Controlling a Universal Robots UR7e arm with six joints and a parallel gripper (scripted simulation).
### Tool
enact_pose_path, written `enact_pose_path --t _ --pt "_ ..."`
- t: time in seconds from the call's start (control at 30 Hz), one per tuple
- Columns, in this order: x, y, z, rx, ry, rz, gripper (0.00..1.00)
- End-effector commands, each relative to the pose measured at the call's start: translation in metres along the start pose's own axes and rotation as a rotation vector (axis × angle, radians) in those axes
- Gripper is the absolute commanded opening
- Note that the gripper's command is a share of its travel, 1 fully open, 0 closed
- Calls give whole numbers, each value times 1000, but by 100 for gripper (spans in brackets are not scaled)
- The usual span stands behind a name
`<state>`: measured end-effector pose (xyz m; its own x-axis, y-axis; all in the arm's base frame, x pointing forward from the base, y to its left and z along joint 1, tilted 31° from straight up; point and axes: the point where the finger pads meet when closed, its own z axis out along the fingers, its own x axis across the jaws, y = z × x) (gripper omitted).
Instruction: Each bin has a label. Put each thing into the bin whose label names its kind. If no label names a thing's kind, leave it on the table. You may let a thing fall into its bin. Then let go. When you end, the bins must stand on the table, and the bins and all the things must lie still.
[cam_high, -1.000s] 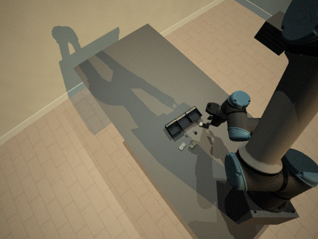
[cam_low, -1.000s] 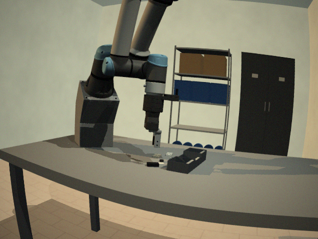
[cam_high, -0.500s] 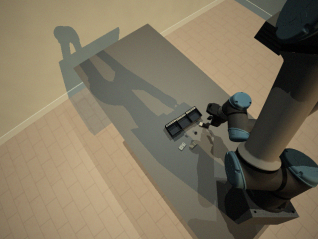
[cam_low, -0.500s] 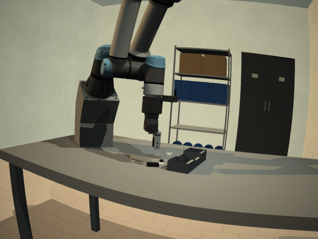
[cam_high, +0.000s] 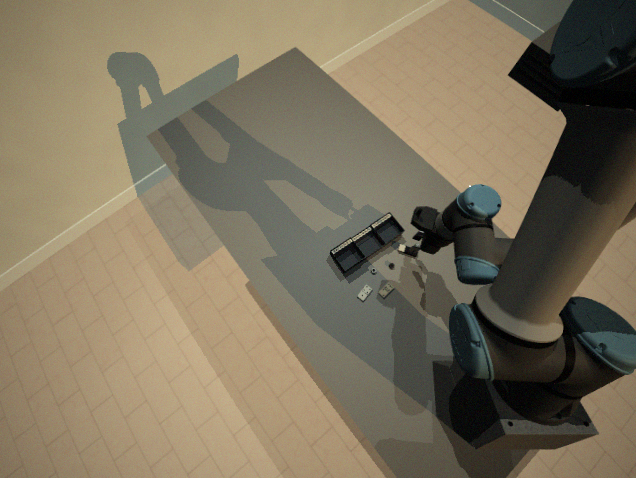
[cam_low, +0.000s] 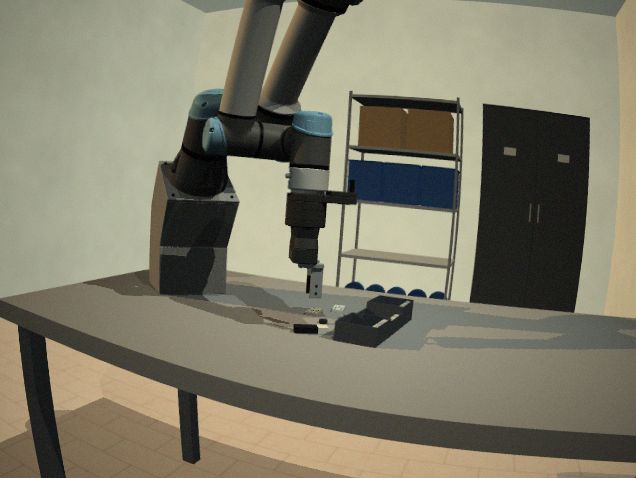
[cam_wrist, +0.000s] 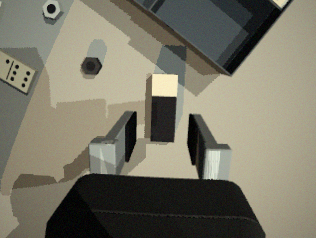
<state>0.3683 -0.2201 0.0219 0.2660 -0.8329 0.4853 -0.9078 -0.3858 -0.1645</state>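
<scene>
Your gripper (cam_wrist: 159, 139) hangs with its jaws spread and nothing between them, straddling the eraser (cam_wrist: 163, 107) at frame centre in the wrist view (a dark block with a pale cap, lying on the table). The eraser looks lined up lengthwise with the gap, so the risk is in the descent: come down off-centre and a fingertip (cam_wrist: 106, 154) lands on the block and skids it away; close too high and you pinch only the top edge, and it may twist out on the lift.

Just above it, upper right of the frame, stands the bin (cam_wrist: 199, 8), close enough that a wide swing could knock it.

Its label is cut off by the frame edge; only a pale corner shows, and you cannot read it.

At the left edge lie a domino (cam_wrist: 17, 73) and two nuts (cam_wrist: 90, 65), well clear of the fingers.
</scene>
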Motion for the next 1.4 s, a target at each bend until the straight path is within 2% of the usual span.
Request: enact_pose_path --t 0.0,0.67,1.13,1.37 --pt "0 0 0 0 1 0 75" --pt "0 0 4 0 1 0 75" --pt "0 0 60 0 1 0 75" --pt "1 -1 61 0 1 0 75"
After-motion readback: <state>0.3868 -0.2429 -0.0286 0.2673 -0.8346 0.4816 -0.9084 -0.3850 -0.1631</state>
